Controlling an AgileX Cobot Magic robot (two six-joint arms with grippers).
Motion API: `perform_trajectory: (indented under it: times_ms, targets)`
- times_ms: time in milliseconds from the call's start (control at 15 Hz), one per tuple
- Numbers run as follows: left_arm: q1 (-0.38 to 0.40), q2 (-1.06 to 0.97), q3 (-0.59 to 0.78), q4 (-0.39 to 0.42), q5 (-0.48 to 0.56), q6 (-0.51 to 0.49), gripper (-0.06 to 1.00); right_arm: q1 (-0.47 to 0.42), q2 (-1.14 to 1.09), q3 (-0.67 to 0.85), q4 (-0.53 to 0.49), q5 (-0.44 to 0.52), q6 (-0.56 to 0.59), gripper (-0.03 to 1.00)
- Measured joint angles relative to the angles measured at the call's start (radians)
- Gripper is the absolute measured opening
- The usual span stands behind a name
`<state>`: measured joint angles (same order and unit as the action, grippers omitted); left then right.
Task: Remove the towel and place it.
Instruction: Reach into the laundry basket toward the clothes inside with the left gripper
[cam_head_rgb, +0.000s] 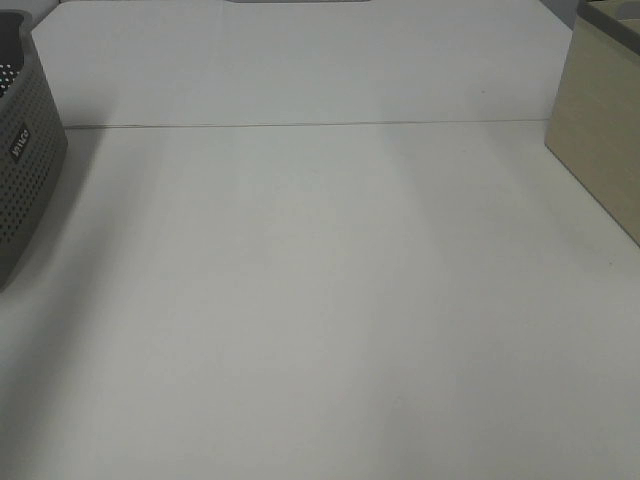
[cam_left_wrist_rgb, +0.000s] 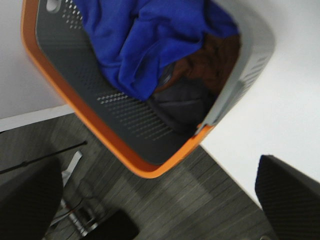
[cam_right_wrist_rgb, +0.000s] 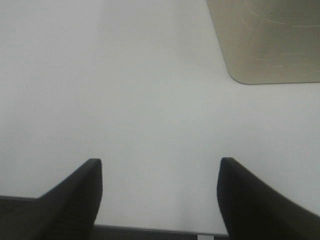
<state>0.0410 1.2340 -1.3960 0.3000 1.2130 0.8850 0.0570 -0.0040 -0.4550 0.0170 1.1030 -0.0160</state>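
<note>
The task is at its very start: the towel (cam_left_wrist_rgb: 145, 40) lies bunched inside the basket (cam_head_rgb: 25, 180), which sits at the left edge of the overhead frame, only partly in shot. No arm shows in that view. The left tool (cam_left_wrist_rgb: 155, 170) hangs above the basket with its fingers spread wide and nothing between them. The right tool (cam_right_wrist_rgb: 160, 162) is likewise agape and empty, over bare tabletop (cam_head_rgb: 320, 300) near the beige box (cam_head_rgb: 600, 140) at the right edge of the overhead frame.

Under the towel lie a brown cloth (cam_left_wrist_rgb: 215, 60) and a dark grey one (cam_left_wrist_rgb: 180, 105). The wrist picture is blurred, so where one ends and the next begins is probably not exact.

The next move likely falls to the left tool. It should descend onto a raised blue fold, pinch that alone, and lift high enough to clear the rim.
</note>
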Motion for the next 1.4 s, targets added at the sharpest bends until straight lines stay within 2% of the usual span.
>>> perform_trajectory:
  times_ms: [133, 267, 333, 467, 533, 867, 1000, 1267, 1400]
  targets:
    - [0.000, 0.113, -0.052, 0.156, -0.002, 0.028, 0.99, 0.000, 0.000, 0.000, 0.000, 0.000, 0.000, 0.66]
    - [0.000, 0.208, -0.062, 0.267, -0.019, 0.053, 0.99, 0.000, 0.000, 0.000, 0.000, 0.000, 0.000, 0.66]
    - [0.000, 0.299, -0.062, 0.326, -0.097, 0.074, 0.99, 0.000, 0.000, 0.000, 0.000, 0.000, 0.000, 0.66]
    - [0.031, 0.395, -0.062, 0.334, -0.257, 0.083, 0.99, 0.000, 0.000, 0.000, 0.000, 0.000, 0.000, 0.66]
    - [0.056, 0.435, -0.062, 0.337, -0.299, 0.090, 0.99, 0.000, 0.000, 0.000, 0.000, 0.000, 0.000, 0.66]
    - [0.116, 0.586, -0.062, 0.337, -0.320, 0.174, 0.99, 0.000, 0.000, 0.000, 0.000, 0.000, 0.000, 0.66]
    - [0.136, 0.645, -0.062, 0.344, -0.340, 0.181, 0.99, 0.000, 0.000, 0.000, 0.000, 0.000, 0.000, 0.66]
    - [0.142, 0.755, -0.070, 0.414, -0.400, 0.171, 0.99, 0.000, 0.000, 0.000, 0.000, 0.000, 0.000, 0.66]
    - [0.142, 0.816, -0.133, 0.422, -0.405, 0.163, 0.99, 0.000, 0.000, 0.000, 0.000, 0.000, 0.000, 0.66]
